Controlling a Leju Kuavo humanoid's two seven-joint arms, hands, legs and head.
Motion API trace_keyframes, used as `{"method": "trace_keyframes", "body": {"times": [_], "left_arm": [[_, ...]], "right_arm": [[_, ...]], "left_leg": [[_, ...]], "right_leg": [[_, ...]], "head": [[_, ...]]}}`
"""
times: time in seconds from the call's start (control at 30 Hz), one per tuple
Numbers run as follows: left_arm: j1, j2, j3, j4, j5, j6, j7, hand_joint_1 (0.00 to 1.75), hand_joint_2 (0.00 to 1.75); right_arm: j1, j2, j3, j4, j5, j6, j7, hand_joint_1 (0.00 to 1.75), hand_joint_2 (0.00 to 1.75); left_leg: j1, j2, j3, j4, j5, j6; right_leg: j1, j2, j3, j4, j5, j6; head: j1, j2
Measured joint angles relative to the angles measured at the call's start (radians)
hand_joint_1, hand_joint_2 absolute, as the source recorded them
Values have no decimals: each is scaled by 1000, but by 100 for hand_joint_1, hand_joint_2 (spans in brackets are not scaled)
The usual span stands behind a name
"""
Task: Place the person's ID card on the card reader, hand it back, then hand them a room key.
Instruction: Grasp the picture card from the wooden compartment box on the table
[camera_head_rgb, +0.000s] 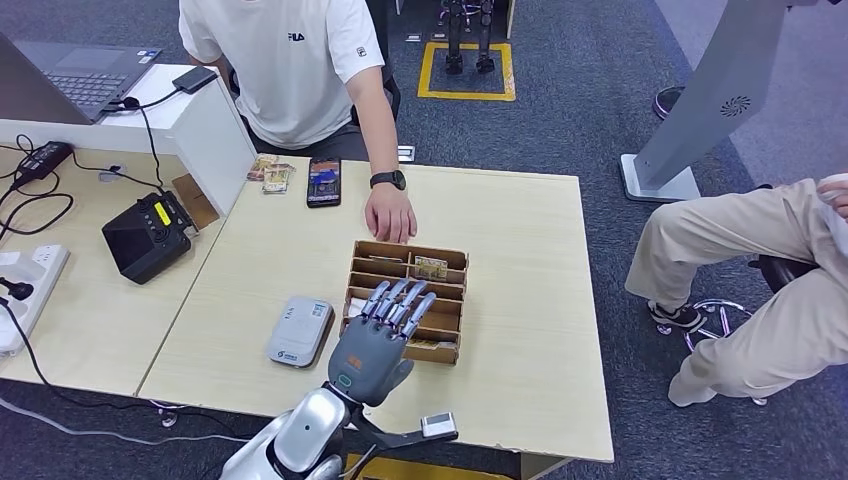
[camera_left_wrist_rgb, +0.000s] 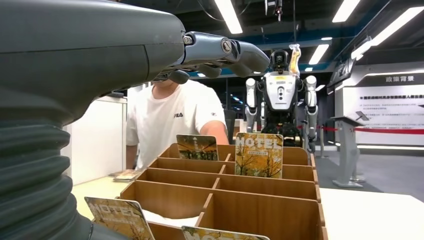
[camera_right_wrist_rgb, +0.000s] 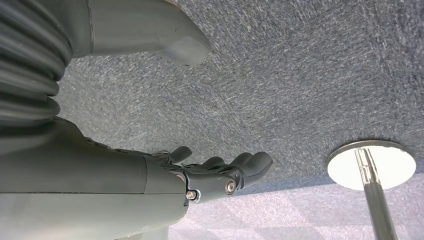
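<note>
My left hand (camera_head_rgb: 385, 335) hovers over the near half of a wooden card organiser (camera_head_rgb: 360, 262), fingers stretched out and apart, holding nothing. Hotel key cards stand in its slots; one shows at the far side (camera_head_rgb: 431, 267). In the left wrist view my hand (camera_left_wrist_rgb: 100, 55) stretches above the organiser (camera_left_wrist_rgb: 260, 210), with key cards upright at the far row (camera_left_wrist_rgb: 259, 155) and close by (camera_left_wrist_rgb: 120, 217). The grey-white card reader (camera_head_rgb: 300, 331) lies left of the organiser. The person's hand (camera_head_rgb: 390, 214) rests on the table just beyond the box. My right hand (camera_right_wrist_rgb: 220, 175) hangs over the carpet, empty, fingers loosely extended.
A phone (camera_head_rgb: 323, 182) and a few small cards (camera_head_rgb: 270, 175) lie near the seated person in white (camera_head_rgb: 290, 70). On the left desk are a black terminal (camera_head_rgb: 148, 235) and a laptop (camera_head_rgb: 80, 70). Another person (camera_head_rgb: 760, 270) sits to the right, near a kiosk base (camera_head_rgb: 660, 180).
</note>
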Motion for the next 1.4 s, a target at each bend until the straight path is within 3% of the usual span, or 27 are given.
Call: {"method": "trace_keyframes", "body": {"times": [0.73,1.4], "left_arm": [[3,-14,1,26,-69,-31,135,0,175],[11,-43,28,33,-74,18,141,0,175]], "right_arm": [[1,0,0,-3,-6,0,34,0,175],[1,0,0,-3,-21,0,47,0,175]], "left_leg": [[0,0,0,0,0,0],[0,0,-1,0,0,0]], "right_leg": [[0,0,0,0,0,0],[0,0,0,0,0,0]], "head": [[0,0],[0,0]]}}
